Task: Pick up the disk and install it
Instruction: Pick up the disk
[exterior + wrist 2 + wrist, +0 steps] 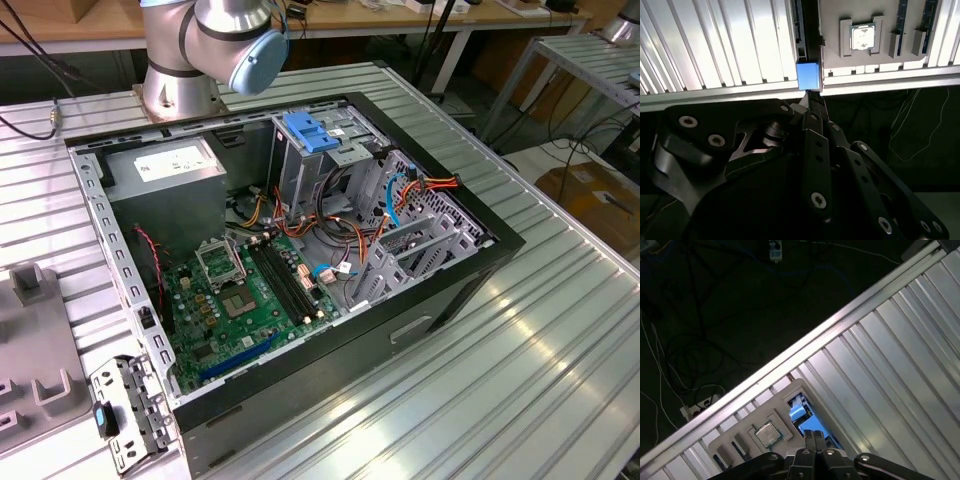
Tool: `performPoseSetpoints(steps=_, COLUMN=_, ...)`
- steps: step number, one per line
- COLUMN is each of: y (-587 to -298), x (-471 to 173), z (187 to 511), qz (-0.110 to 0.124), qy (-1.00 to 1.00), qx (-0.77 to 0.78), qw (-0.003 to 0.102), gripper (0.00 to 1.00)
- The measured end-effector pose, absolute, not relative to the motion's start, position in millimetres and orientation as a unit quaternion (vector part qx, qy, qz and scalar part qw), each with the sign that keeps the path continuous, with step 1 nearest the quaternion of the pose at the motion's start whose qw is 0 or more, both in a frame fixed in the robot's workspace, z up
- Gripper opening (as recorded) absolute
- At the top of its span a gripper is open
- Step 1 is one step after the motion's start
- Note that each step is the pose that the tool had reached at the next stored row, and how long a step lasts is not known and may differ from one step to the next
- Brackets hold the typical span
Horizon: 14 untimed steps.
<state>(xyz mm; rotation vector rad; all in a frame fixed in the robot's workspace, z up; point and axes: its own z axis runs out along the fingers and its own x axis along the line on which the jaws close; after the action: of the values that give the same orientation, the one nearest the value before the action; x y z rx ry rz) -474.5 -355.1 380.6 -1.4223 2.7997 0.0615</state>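
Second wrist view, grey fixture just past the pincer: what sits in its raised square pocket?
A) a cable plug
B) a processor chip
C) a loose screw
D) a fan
B: a square, metal-topped processor chip lies in the raised pocket of the grey fixture. The pincer is close to a blue piece at the fixture's side.

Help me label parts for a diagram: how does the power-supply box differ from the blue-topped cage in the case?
The power-supply box is closed and bears a white sticker; the cage has a blue plastic top. The box lies in the corner at the exterior view's left; the cage stands nearer the middle. Both are grey metal inside the open case.
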Motion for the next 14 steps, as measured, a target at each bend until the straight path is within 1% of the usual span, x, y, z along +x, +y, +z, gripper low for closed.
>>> performPoseSetpoints(steps=9, y=-355.1, x=-474.5, z=380.6, qz=0.019, qy=0.861, qx=-0.509, qw=-0.001, gripper=0.11)
performPoseSetpoints(steps=14, y=-355.1, x=-474.5, z=380.6, qz=0.019, qy=0.859, qx=-0.512, qw=-0.001, gripper=0.11)
